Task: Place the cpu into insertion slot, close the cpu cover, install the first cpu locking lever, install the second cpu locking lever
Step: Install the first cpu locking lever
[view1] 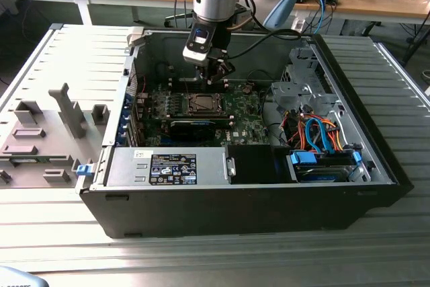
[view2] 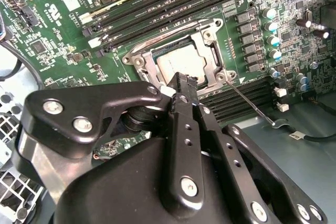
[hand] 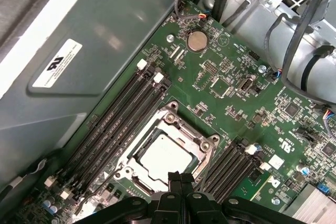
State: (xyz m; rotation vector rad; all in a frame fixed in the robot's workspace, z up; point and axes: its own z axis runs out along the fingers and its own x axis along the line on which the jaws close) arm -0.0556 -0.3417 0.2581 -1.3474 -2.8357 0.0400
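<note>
Up close, cpu (hand: 164, 157) seated under cpu cover (hand: 202, 150).

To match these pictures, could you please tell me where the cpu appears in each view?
Exterior view: cpu mid-board, below the tool.
Second wrist view: cpu under the cover, just beyond the tool.
First wrist view: cpu beside the tool.
Shared landmark: the cover's silver frame.
</note>
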